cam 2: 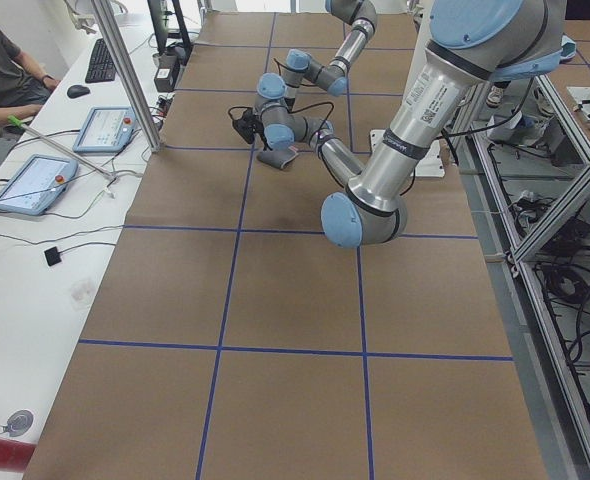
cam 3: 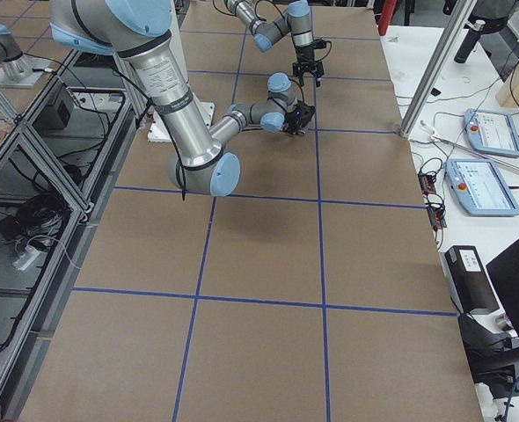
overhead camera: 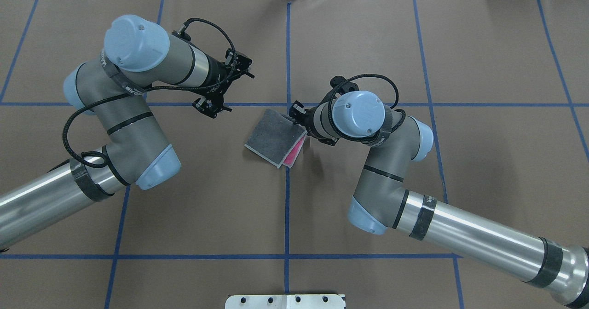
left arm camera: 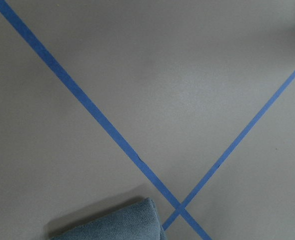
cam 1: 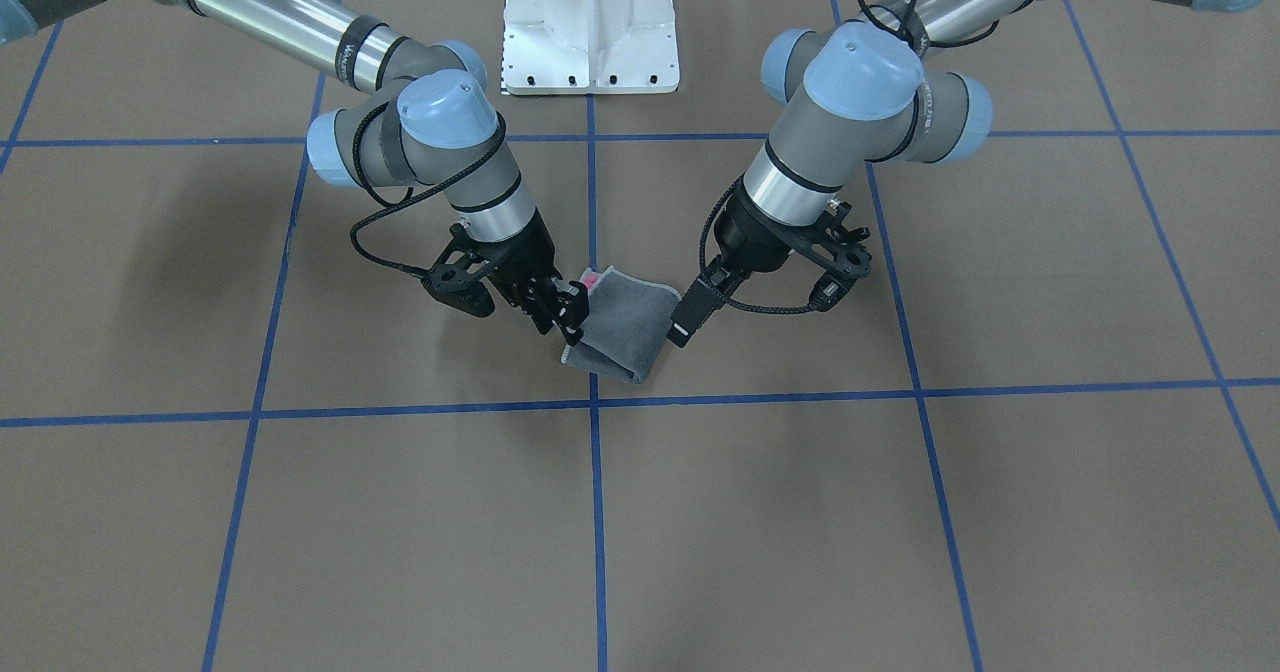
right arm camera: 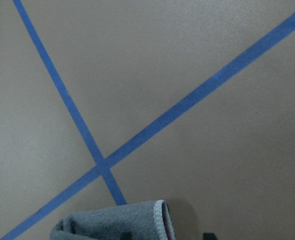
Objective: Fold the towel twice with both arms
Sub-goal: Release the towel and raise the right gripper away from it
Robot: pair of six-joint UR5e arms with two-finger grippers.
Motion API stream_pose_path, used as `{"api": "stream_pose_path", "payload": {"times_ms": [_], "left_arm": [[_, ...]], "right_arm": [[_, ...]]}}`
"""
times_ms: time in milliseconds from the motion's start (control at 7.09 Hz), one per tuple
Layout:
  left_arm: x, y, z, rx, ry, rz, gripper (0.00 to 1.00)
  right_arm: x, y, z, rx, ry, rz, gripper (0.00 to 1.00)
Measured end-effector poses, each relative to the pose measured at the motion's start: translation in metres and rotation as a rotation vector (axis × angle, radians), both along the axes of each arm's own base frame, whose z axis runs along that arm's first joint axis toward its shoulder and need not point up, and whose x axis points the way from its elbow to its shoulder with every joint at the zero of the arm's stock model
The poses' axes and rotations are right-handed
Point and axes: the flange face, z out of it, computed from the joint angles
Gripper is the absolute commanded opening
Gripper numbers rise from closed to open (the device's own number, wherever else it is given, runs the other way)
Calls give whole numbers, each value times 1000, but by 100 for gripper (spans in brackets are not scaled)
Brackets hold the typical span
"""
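Note:
The towel (cam 1: 625, 327) lies folded small at the table's middle, grey face up, with a pink strip (overhead camera: 294, 152) showing along one edge. My right gripper (cam 1: 565, 324) sits at the towel's corner (overhead camera: 289, 114), and its fingers are closing on that edge. The right wrist view shows the bunched grey towel (right arm camera: 112, 222) with light edging at its bottom. My left gripper (cam 1: 685, 322) hangs beside the towel's other side, raised and apart from it. Its two black fingers show, and it is open. The left wrist view shows a towel corner (left arm camera: 117, 225).
The white bolted pedestal (cam 1: 590, 22) stands at the robot's side of the brown table, which is marked with blue tape lines (cam 1: 595, 512). Operator desks with tablets (cam 2: 25, 185) lie beyond the far edge.

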Motion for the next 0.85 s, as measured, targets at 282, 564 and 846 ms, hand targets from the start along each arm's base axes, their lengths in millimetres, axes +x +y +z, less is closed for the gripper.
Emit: {"api": "stream_pose_path", "payload": {"times_ms": [282,564,846], "left_arm": [[0,0,-1,1,1,0,100],[0,0,-2,2,2,0,100],[0,0,-3,0,3,-1,100]], "right_arm": [[2,1,0,0,-1,0,0],[3,1,-1,-2,-1,-8,0],[14,-7,-9,-13,-11,-17,0]]}}
